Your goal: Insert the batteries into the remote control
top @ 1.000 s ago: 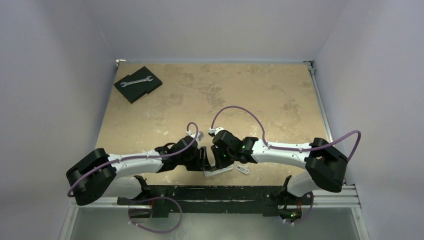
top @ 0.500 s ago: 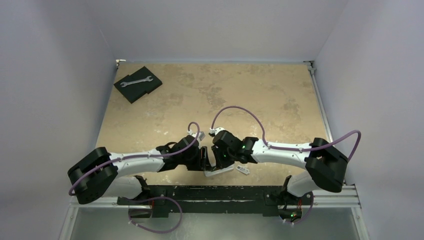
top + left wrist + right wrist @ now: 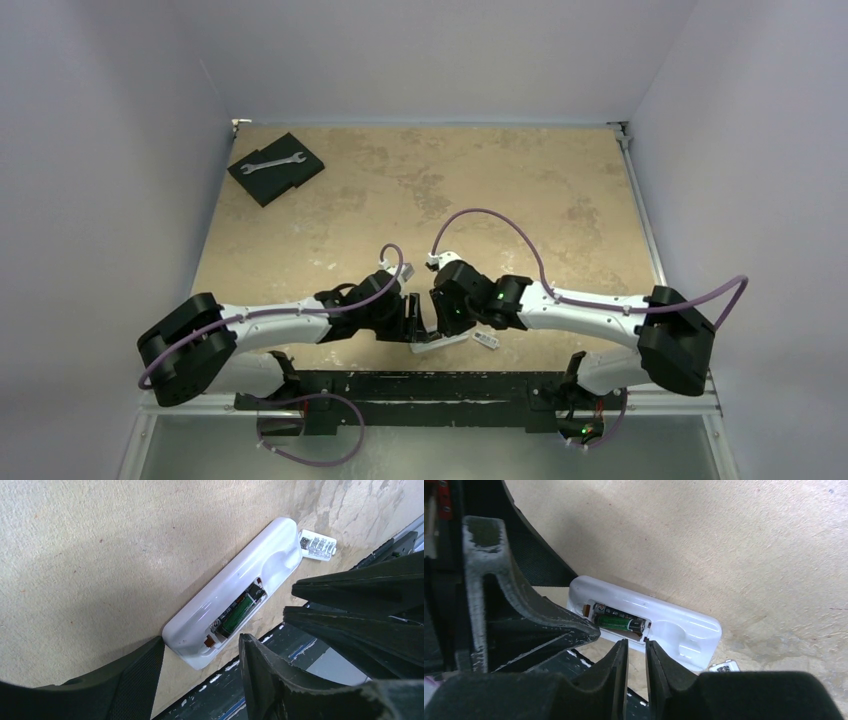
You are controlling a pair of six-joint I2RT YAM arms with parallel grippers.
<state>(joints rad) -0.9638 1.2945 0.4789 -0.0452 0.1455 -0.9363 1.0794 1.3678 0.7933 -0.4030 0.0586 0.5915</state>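
Just beyond the right pincer (image 3: 636, 655), tips nearly together, 2 batteries (image 3: 620, 620) lie lengthwise in the remote control (image 3: 684, 630); left pincer (image 3: 200, 680) stands apart.

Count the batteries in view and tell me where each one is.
2. Both lie side by side in the open back of the remote: the green-labelled battery nearer its edge, the other battery behind it. None visible elsewhere.
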